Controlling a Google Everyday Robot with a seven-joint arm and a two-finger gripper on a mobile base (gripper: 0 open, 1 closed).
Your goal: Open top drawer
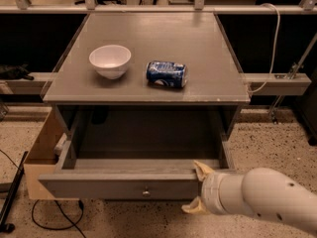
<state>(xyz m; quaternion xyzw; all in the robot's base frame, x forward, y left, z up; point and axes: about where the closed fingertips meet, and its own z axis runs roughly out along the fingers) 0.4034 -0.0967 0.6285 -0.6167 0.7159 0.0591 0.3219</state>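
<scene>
The top drawer [124, 185] is a wide grey drawer under the grey table top, pulled well out toward me. Its grey inside [143, 138] shows and looks bare. A small round metal knob [145, 192] sits at the centre of its flat front. My gripper [195, 188] is at the right end of the drawer front on a white arm that comes in from the lower right. Its tan fingers [200, 168] are spread open, one over the front's top rim and one below its lower edge. No other drawer fronts are in view.
A white bowl [110, 59] and a blue can [167, 74] lying on its side rest on the table top [208, 48]. A cardboard box [42, 152] stands against the drawer's left side. A black pole [12, 197] and cables lie on the speckled floor at left.
</scene>
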